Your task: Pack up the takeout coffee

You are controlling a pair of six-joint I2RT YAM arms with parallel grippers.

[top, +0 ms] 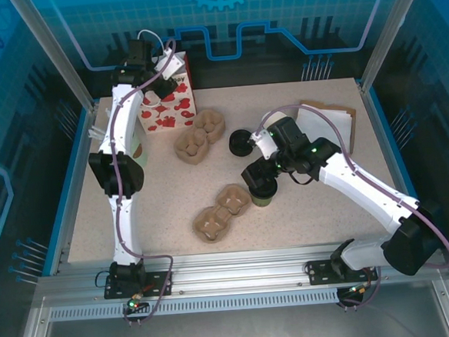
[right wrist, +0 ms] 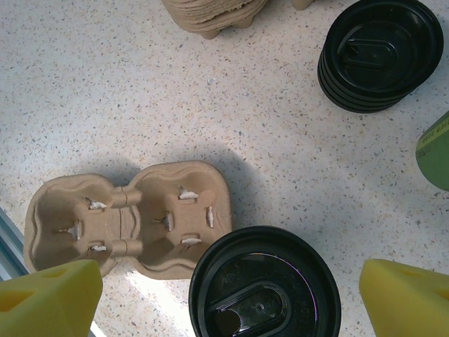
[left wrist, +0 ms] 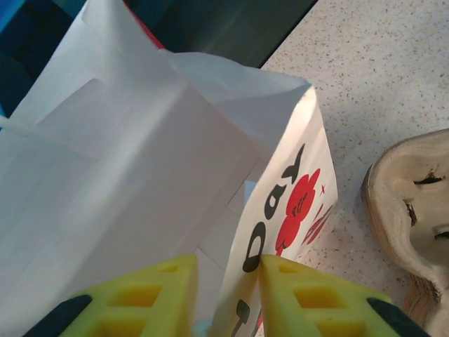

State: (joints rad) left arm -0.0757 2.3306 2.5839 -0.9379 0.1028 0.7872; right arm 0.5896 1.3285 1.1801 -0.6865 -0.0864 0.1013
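Closing on the red-flowered white paper bag (left wrist: 140, 175), open for packing, your left gripper (left wrist: 228, 270) is about to pinch its rim; your right gripper (right wrist: 231, 281) gapes above the black-lidded green paper cup (right wrist: 280, 270).

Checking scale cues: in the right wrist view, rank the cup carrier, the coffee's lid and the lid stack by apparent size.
1. cup carrier
2. coffee's lid, inflated by nearness to the camera
3. lid stack

Robot lab cell: aluminium frame (top: 240, 279), blue circuit-print panels (top: 290, 9), speckled table (top: 305, 221).
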